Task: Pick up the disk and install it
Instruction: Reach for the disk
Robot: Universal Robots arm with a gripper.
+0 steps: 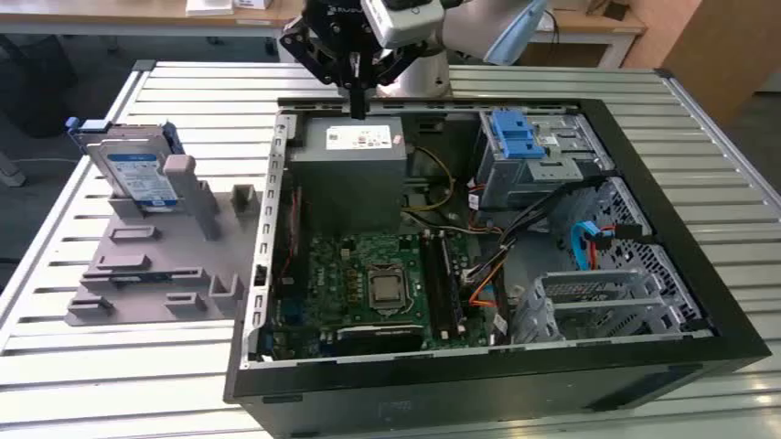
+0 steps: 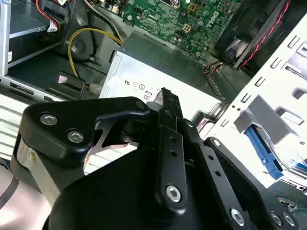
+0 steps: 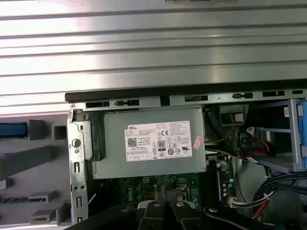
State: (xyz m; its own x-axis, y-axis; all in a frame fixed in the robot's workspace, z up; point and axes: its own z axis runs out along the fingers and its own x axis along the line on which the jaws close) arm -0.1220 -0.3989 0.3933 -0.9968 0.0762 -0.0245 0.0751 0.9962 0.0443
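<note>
Progress: nothing of the task looks done yet; both the pick-up and the installing remain, judging by where things lie.
Disk (image 1: 137, 174): stands on edge in a grey holder (image 1: 146, 274) on the exterior view's left, outside the computer case (image 1: 488, 395) and well apart from the arm.
Gripper (image 1: 358, 108): hangs over the case's far edge, just above the power supply (image 1: 354, 165), fingers drawn together and holding nothing.
Disk make: flat silver-grey slab with a blue-and-white label and blue plastic rails along its edges (smooth, rigid, by the look of it).
Holder make: matte grey plastic, blocky, with upright posts and slots.
Power supply make: plain grey sheet-metal box with a white sticker, seen in both wrist views (image 3: 153, 143).
Case inside: green motherboard (image 1: 366, 283), perforated metal drive cage with a bright-blue latch (image 1: 518, 137), loose coloured cables.
Table (image 1: 123, 384): ribbed, slatted aluminium, dull sheen.
Gripper make: black linkage arms with visible screws (image 2: 165, 96).
</note>
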